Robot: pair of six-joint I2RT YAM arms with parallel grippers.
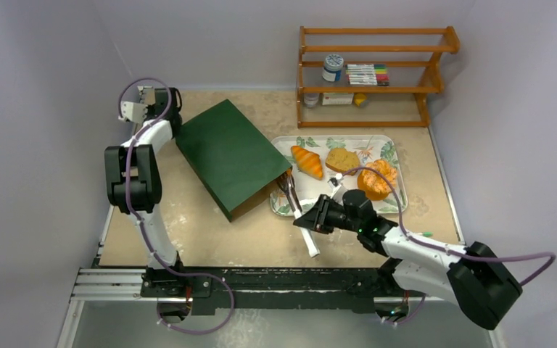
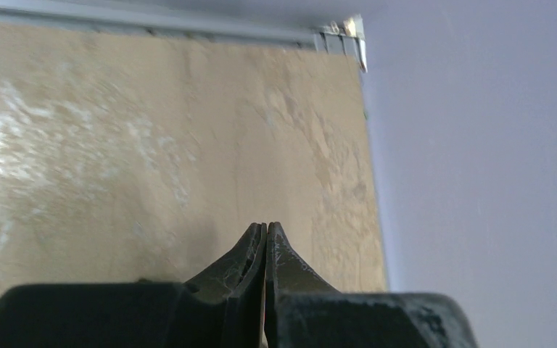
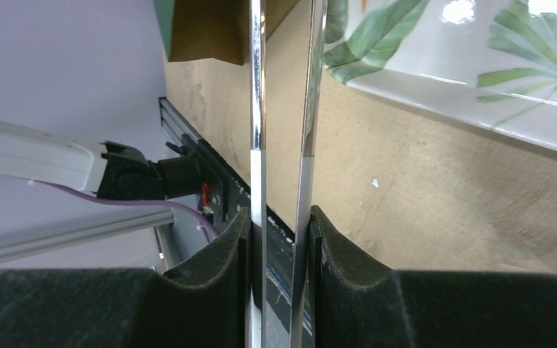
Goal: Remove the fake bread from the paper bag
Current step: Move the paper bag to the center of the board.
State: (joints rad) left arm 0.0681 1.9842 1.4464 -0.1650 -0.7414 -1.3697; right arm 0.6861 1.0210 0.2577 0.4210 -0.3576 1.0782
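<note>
The dark green paper bag [image 1: 228, 156] lies flat on the table, its brown mouth [image 3: 210, 32] facing the tray. On the leaf-print tray [image 1: 395, 156] rest three pieces of fake bread: a croissant [image 1: 307, 161], a tan piece [image 1: 342, 159] and a crinkly orange pastry [image 1: 377, 179]. My right gripper [image 1: 313, 217] [image 3: 281, 225] is shut on a pair of metal tongs [image 1: 294, 199] [image 3: 257, 109], whose tips reach to the bag's mouth. My left gripper [image 1: 168, 116] [image 2: 267, 226] is shut on nothing, by the bag's far left corner. What the bag holds is hidden.
A wooden shelf [image 1: 373, 72] with a jar, markers and small boxes stands at the back right. Walls close in the table on the left, back and right. The metal rail [image 1: 116, 279] runs along the near edge.
</note>
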